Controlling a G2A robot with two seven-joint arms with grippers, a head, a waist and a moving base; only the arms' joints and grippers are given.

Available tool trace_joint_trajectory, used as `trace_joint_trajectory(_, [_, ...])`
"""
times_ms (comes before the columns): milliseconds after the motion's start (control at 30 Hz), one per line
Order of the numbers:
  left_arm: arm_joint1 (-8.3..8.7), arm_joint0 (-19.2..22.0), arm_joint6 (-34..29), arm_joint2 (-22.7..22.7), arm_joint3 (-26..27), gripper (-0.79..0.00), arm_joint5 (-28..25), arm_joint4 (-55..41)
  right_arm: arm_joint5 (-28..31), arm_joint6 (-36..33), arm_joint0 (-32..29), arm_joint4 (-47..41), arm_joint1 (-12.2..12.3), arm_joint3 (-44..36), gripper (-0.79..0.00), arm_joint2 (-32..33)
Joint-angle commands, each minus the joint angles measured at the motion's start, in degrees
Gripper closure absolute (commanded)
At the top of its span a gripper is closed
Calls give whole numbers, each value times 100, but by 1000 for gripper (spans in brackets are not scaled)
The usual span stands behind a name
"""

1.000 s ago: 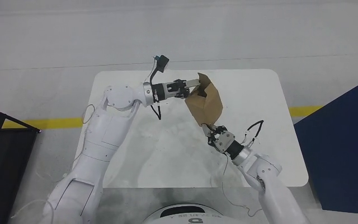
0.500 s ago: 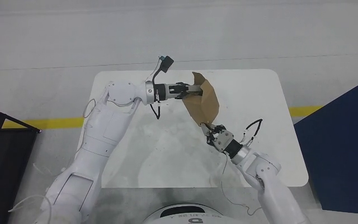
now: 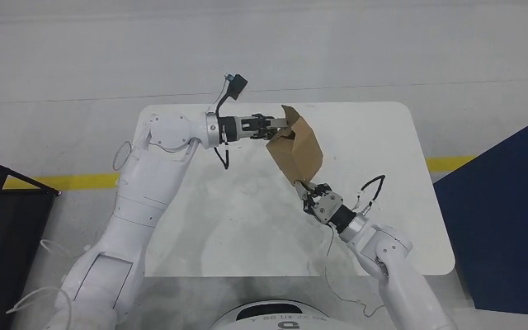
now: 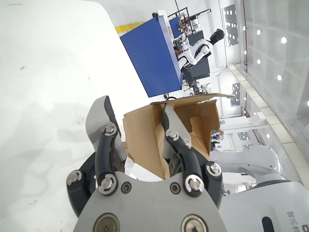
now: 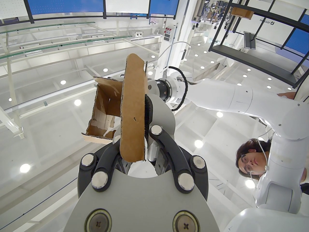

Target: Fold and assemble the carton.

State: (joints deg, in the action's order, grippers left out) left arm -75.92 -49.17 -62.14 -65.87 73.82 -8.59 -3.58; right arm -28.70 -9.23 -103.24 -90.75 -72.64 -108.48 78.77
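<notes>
The brown carton (image 3: 299, 150) is held up above the white table (image 3: 206, 231), partly unfolded, with its open end toward my left gripper (image 3: 279, 125). That gripper is open and straddles one carton wall (image 4: 142, 134): one finger (image 4: 169, 119) is inside the box and the other finger (image 4: 106, 112) is outside it. My right gripper (image 3: 308, 191) sits below the carton's near end and is shut on a long flap (image 5: 132, 107). That flap stands up between its fingers and hides one of them; the open box body (image 5: 106, 102) shows behind it.
The table's rounded far-right corner (image 3: 404, 111) and right edge lie beyond the carton. A blue partition (image 3: 487, 231) stands off the table's right side, and a yellow floor line (image 3: 82, 180) runs to the left. Bare tabletop spreads under both arms.
The carton has turned and tilted between the two grippers, looking about as wide from above as before. My left gripper drew back slightly to the left. The right gripper stayed nearly in place.
</notes>
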Motion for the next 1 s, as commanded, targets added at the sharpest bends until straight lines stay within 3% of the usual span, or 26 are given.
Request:
trace_joint_trajectory(0, [42,-18,15,-124,86,-785,-2,55,22,-12,-14,9,4,4,0,-1])
trace_joint_trajectory(300, [132,58,-251,-160,657,-785,-111,165,12,-118,-40,41,23,23,0,-43])
trace_joint_trajectory(633, [44,629,-494,647,295,-785,-227,629,106,-245,-255,202,62,-158,0,21])
trace_joint_trajectory(967, [46,701,-384,675,109,-785,-297,264,163,-353,-469,227,99,-247,0,127])
